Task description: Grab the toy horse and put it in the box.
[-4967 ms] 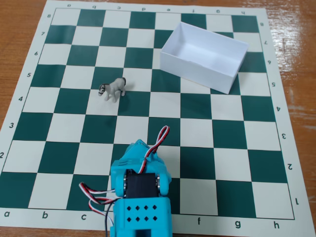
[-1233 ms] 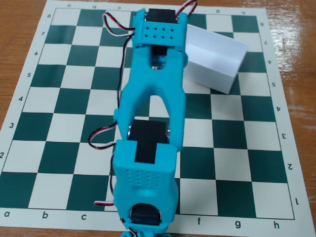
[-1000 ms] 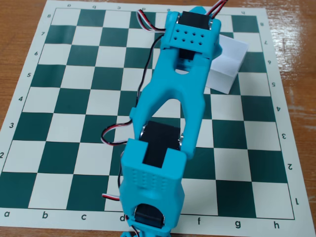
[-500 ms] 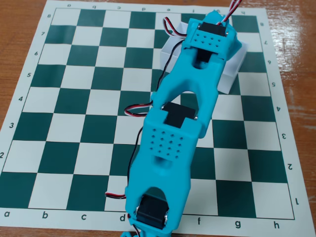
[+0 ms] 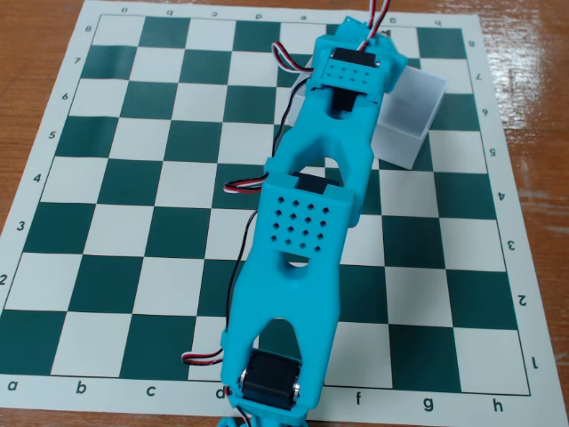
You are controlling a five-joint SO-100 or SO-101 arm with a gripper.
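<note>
The white open-topped box (image 5: 411, 111) stands on the chessboard's upper right, around the f-g files and ranks 5 to 7. Its left part is hidden behind my arm. My cyan arm (image 5: 298, 231) stretches from the bottom edge up across the board. Its wrist block (image 5: 357, 69) hangs over the box's left side. The gripper's fingers are hidden under the wrist; they are shut, but I cannot tell whether they hold anything. The toy horse is not visible anywhere; it may be hidden under the arm.
A paper chessboard mat (image 5: 133, 178) with green and white squares covers the wooden table (image 5: 27, 89). Red, white and black servo cables (image 5: 267, 169) run along the arm's left side. No other loose objects show on the board.
</note>
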